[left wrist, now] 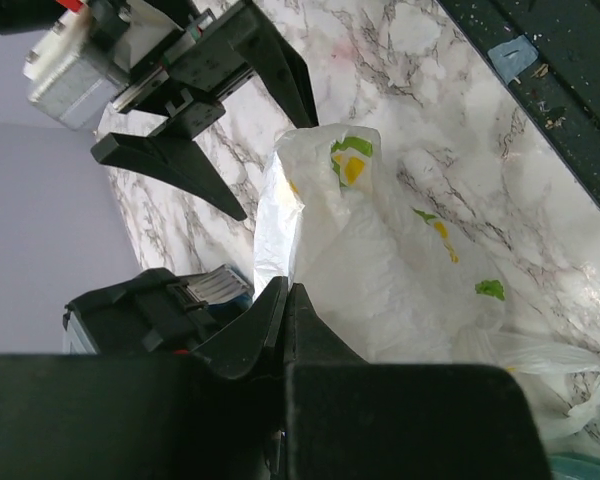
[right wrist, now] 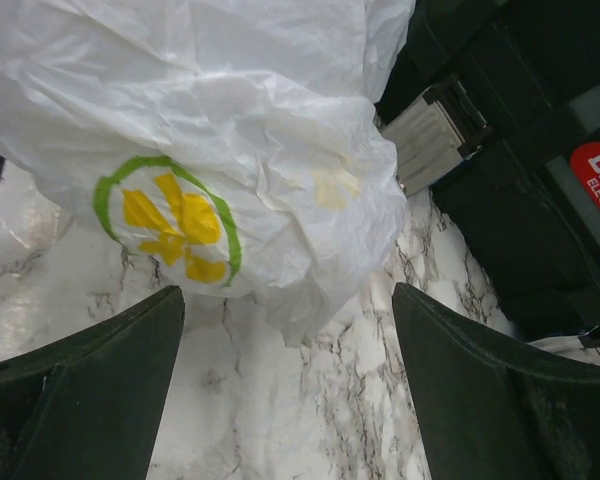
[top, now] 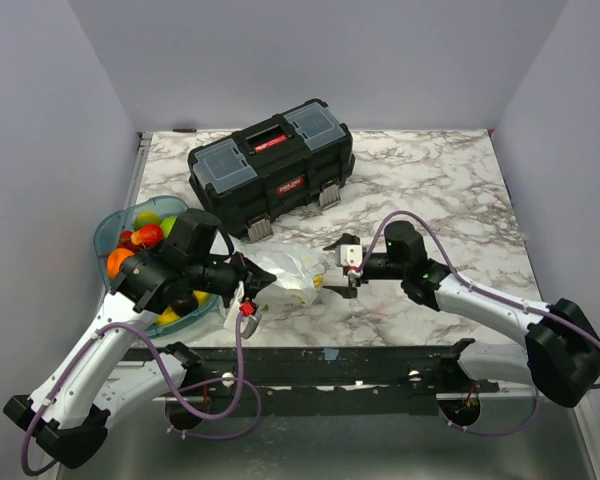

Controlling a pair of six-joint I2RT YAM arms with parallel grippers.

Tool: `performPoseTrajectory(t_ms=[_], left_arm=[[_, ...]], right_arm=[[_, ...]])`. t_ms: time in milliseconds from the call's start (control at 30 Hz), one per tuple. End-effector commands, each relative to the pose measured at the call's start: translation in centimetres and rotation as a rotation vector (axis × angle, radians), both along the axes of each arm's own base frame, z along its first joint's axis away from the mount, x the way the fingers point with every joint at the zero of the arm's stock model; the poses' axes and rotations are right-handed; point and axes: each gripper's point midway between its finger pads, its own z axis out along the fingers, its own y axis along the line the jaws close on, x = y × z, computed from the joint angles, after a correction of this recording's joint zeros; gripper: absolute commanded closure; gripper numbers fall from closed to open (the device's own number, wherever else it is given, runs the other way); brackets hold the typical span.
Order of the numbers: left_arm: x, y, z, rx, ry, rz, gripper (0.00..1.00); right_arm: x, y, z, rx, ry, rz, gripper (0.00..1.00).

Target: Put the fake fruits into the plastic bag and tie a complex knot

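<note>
The plastic bag [top: 292, 270] is held up crumpled over the marble table between both grippers; it is whitish with yellow and green prints [right wrist: 170, 215]. The fake fruits [top: 145, 236], red, orange, green and yellow, sit in a teal tray [top: 105, 230] at the left, partly hidden by my left arm. My left gripper [top: 264, 279] is at the bag's left edge, jaws pressed together [left wrist: 285, 290]; the plastic is pinched between their tips. My right gripper [top: 333, 268] is at the bag's right end, open [right wrist: 288, 290], with a corner of the bag [right wrist: 315, 300] reaching in between its fingertips, untouched.
A black toolbox [top: 270, 165] with grey-blue lids stands just behind the bag, close to my right gripper [left wrist: 276, 168] in both wrist views. The tray overhangs the table's left edge. A dark rail [top: 330, 365] runs along the near edge.
</note>
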Motion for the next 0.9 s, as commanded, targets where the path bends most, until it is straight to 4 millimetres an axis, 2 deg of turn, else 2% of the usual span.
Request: performPoseTrajectory(t_ms=[0, 133, 200, 500, 667, 733, 767, 800, 833, 867], left_arm=[[-0.6, 0.3, 0.3, 0.006, -0.006, -0.019, 1.00], [-0.6, 0.2, 0.4, 0.003, -0.005, -0.019, 1.00], [-0.5, 0.2, 0.5, 0.001, -0.004, -0.014, 1.00], [-0.5, 0.3, 0.6, 0.000, 0.018, 0.005, 1.00], [-0.1, 0.3, 0.6, 0.000, 0.022, 0.020, 1.00], [0.1, 0.4, 0.4, 0.002, 0.028, 0.036, 1.00], [0.3, 0.4, 0.3, 0.004, 0.032, 0.046, 1.00], [0.5, 0.6, 0.2, 0.003, 0.038, 0.061, 1.00], [0.7, 0.7, 0.2, 0.003, 0.039, 0.074, 1.00], [1.0, 0.9, 0.3, 0.000, 0.044, 0.093, 1.00]], right_arm=[[1.9, 0.7, -0.3, -0.007, -0.101, -0.017, 0.18], [2.1, 0.6, -1.3, -0.044, -0.136, 0.003, 0.30], [2.0, 0.5, -1.8, -0.062, -0.154, 0.021, 0.32], [3.5, 2.1, -2.1, -0.044, -0.117, 0.002, 0.34], [2.9, 3.2, -1.9, -0.023, -0.126, 0.027, 0.29], [2.9, 3.3, -1.6, -0.013, -0.128, 0.028, 0.39], [3.0, 3.3, -1.4, -0.010, -0.129, 0.023, 0.49], [3.1, 3.2, -1.3, -0.014, -0.130, 0.014, 0.61], [3.1, 3.1, -1.3, -0.023, -0.130, 0.008, 0.82], [3.4, 2.7, -1.4, -0.043, -0.126, -0.017, 0.99]])
